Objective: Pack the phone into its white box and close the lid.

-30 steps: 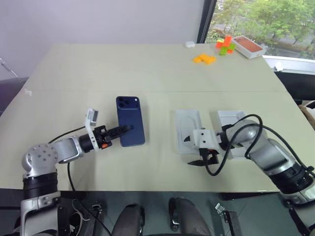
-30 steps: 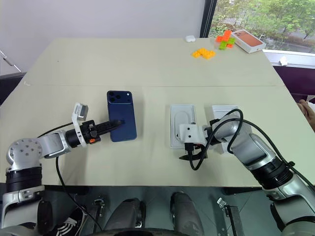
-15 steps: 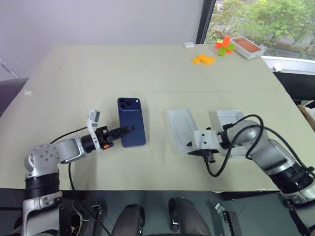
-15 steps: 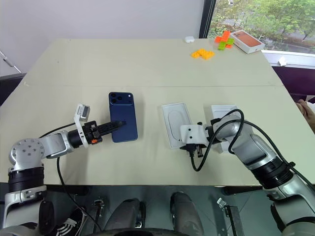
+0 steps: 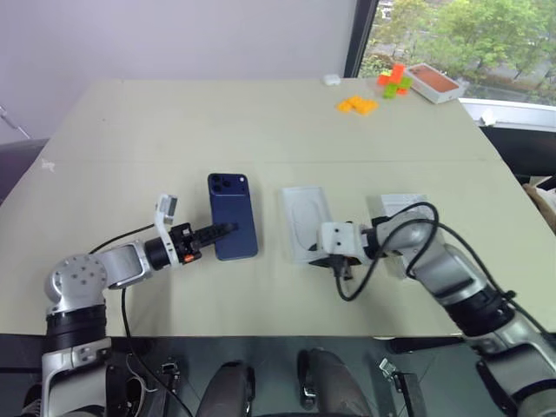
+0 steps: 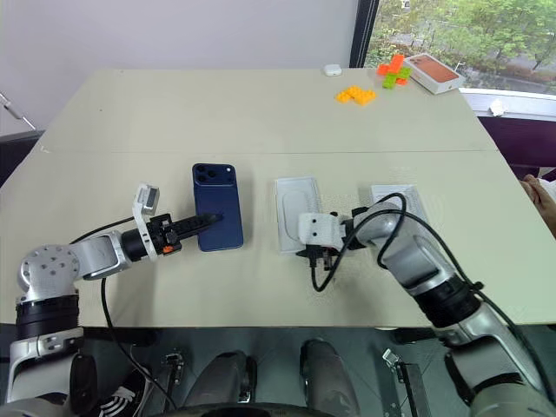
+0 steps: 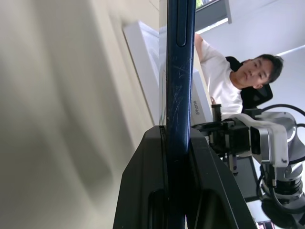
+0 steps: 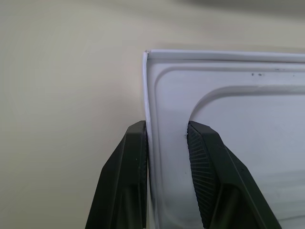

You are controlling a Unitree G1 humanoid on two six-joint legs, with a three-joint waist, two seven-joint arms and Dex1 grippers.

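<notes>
Left tool (image 5: 228,229) clamped tight on the phone's (image 5: 233,215) near edge; in the wrist view both fingers (image 7: 143,191) press the slim navy body flat between them. Phone is held back-up above the tabletop (image 5: 174,130), camera cluster at its far left corner, dark blue, scuffed along the side rail. Just right of it, a white tray (image 5: 304,221) with an oval recess. Right tool (image 8: 167,143) narrowed on that tray's near rim, one finger outside the wall, the other inside on the moulded floor. Beyond the right arm, another white piece (image 5: 401,205), partly hidden; cannot tell whether box or lid.
</notes>
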